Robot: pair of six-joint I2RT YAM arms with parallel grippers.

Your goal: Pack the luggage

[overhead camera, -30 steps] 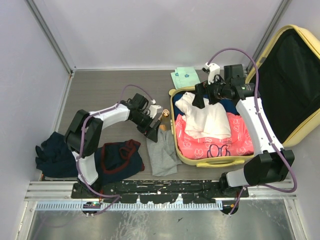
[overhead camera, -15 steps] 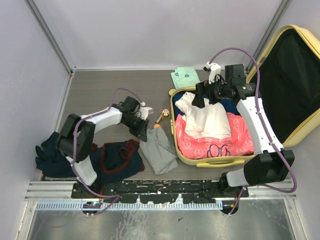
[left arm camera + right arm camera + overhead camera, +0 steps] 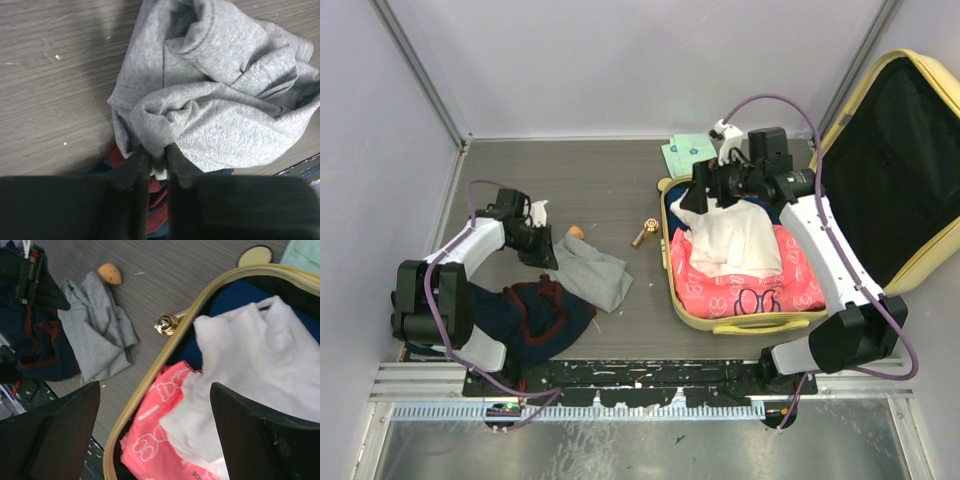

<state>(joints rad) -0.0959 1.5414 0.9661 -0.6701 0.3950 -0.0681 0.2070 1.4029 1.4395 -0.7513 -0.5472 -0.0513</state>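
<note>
My left hand (image 3: 154,150) is clenched on a fold of the grey shirt (image 3: 220,100), which lies crumpled on the bench (image 3: 610,180) against a navy-and-red garment (image 3: 545,315). My right hand (image 3: 705,192) hangs released, fingers spread wide, over the suitcase's far left corner. The suitcase (image 3: 740,323) lies open at the bench's right side, with a white top (image 3: 735,235) and a pink cloth (image 3: 790,275) inside.

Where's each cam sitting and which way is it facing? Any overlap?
Top external: above, behind the bases, looking down; left arm, right arm, luggage, grey garment.
Left wrist: looks down at the grey garment pinched in the left gripper.
Right wrist: over the luggage, the right gripper open, its fingers framing it.
Shared: grey garment in all three.
</note>
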